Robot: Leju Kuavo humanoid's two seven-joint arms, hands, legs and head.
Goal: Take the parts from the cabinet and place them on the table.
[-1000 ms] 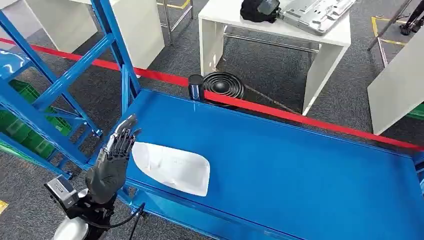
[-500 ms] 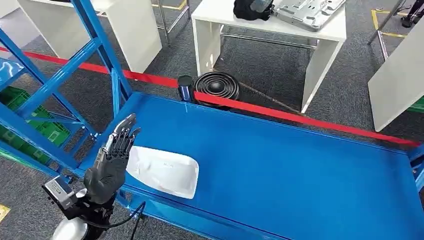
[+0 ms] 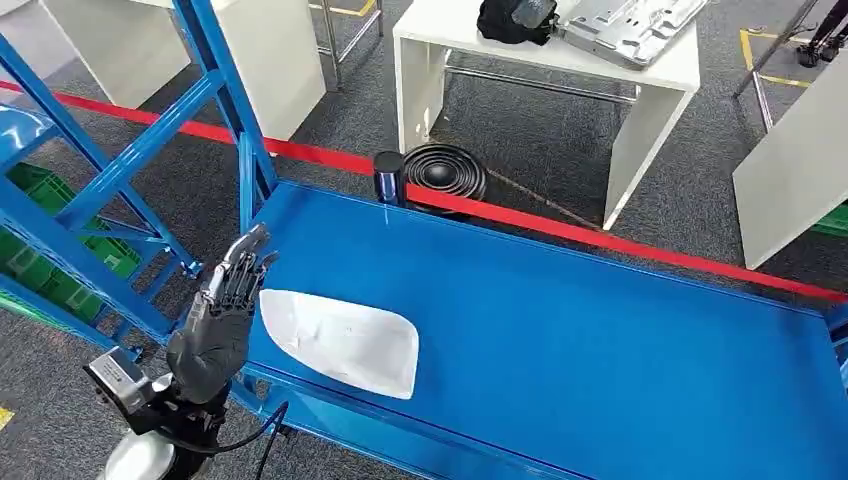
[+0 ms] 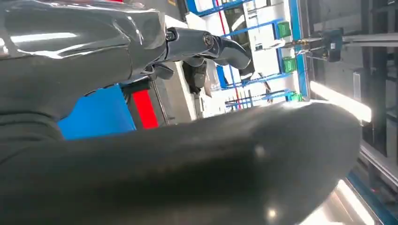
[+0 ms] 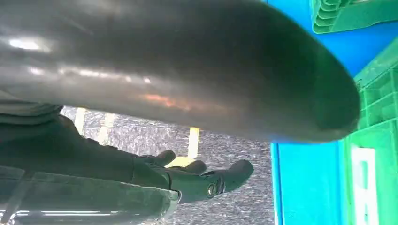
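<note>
A white part [image 3: 340, 340] lies flat on the blue table [image 3: 600, 330], near the table's front left corner. You are looking at a smooth, shallow, shell-like piece with one rounded narrow end toward the left and a broader squared end toward the right. Nothing is touching it.

Just to its left, at the table's edge, the robot's left hand [image 3: 215, 325] is raised with its fingers [image 3: 240, 270] straight and apart, pointing away from the robot. It holds nothing, and its palm side faces up. In the left wrist view the same hand [image 4: 141, 51] shows a thick grey thumb and dark fingers extended, with nothing between them.

In the right wrist view, the right hand [image 5: 187, 180] shows its dark fingers [image 5: 234, 171] stretched out and slightly apart, holding nothing. Behind it you see grey floor with yellow markings, a blue surface and a green crate [image 5: 375, 117].

To the left of the table stands a blue metal rack [image 3: 120, 170] with slanted braces, and green bins [image 3: 50, 270] sit low inside it. A red barrier tape [image 3: 600, 235] runs across the scene behind the table's far edge. A black coiled hose [image 3: 445, 170] lies on the grey carpet just beyond the tape, beside a small dark cylinder [image 3: 388, 172]. Farther back is a white table [image 3: 640, 70] carrying a black bag [image 3: 515, 20] and a grey metal plate [image 3: 625, 25].
</note>
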